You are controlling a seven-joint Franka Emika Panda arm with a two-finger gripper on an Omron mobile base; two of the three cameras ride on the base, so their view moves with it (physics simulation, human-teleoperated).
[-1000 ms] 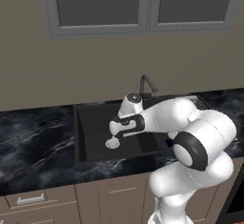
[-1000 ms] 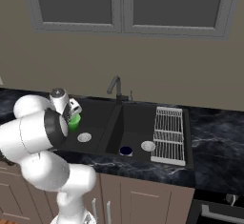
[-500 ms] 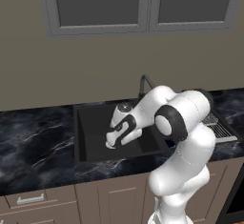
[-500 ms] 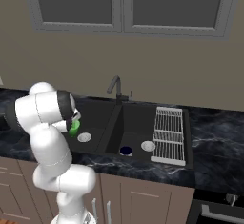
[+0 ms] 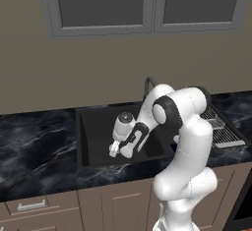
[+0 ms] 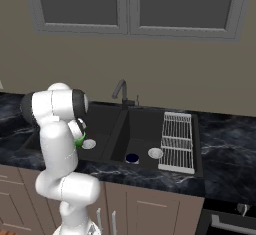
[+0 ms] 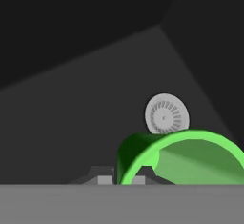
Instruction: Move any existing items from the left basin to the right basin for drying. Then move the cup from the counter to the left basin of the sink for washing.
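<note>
Two basins make up the matte black sink (image 6: 117,144), split by a centre divider, with a dark curved faucet (image 6: 120,90) at the back. The arm bends down into the left basin (image 5: 96,136), the wider one, and its gripper (image 5: 114,150) hangs low inside it, above the basin floor. The jaws are closed on the cup (image 7: 183,156): in the hand view the bright green rim arcs right in front of the gripper, open mouth facing the camera, with the basin's round silver drain (image 7: 166,114) just beyond it on the dark floor. In the right base view a sliver of green shows at the hand, just beside the same drain (image 6: 88,144), most of the cup being hidden by the arm. Whether the cup touches the basin floor cannot be told.

The right basin (image 6: 142,136), the narrower one, holds a tiny dark blue object (image 6: 131,158) near its front wall, just beside its own silver drain (image 6: 155,153); the two lie close but apart. A white wire drying rack (image 6: 177,141) lies along the right edge of the sink.

The counter (image 5: 34,141), glossy black marble with white veins, runs to either side of the sink above beige cabinets (image 5: 44,208). Behind the sink stands a beige wall with a grey-framed window (image 6: 132,6).
</note>
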